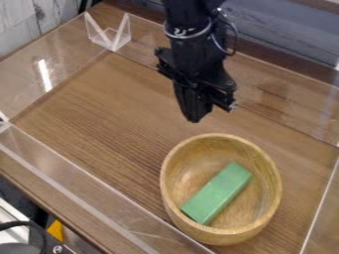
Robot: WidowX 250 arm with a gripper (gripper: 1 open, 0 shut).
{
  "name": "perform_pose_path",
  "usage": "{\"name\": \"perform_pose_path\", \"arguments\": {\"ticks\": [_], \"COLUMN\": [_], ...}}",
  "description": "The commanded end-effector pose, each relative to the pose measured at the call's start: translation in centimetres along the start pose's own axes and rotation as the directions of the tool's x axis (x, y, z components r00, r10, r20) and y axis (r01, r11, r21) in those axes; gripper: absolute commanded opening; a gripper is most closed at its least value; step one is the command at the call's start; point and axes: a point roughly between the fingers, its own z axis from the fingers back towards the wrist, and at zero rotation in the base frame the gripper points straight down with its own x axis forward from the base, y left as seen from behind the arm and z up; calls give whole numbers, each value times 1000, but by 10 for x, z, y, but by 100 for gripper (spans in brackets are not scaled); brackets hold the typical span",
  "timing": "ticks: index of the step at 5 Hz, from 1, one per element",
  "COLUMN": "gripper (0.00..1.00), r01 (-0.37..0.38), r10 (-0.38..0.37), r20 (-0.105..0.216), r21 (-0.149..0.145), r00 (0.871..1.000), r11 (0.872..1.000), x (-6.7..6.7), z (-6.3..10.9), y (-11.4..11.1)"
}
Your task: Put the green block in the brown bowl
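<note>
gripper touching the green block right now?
Apart. The camera view shows the gripper shut and empty above the bare wooden table, beyond the brown bowl; the green block lies inside the bowl, well clear of the fingers.

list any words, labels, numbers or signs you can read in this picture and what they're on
None: no readable text shows anywhere in this view.
The small elongated bright green block is plain.
The large round light-brown wooden bowl shows only wood grain.
The black tool carries no legible marking.
The wood-grain table and the clear plastic walls bear no labels.
</note>
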Motion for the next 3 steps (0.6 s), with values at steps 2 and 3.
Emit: {"name": "perform_pose_path", "arguments": {"ticks": [2, 3], "gripper": [0, 0], "r01": [75, 87], "r10": [-75, -87], "r20": [18, 9], "r21": [-7, -9], "r00": [997, 996], "r11": [997, 996], "x": [0, -12], "z": [18, 15], "y": [-17, -21]}}
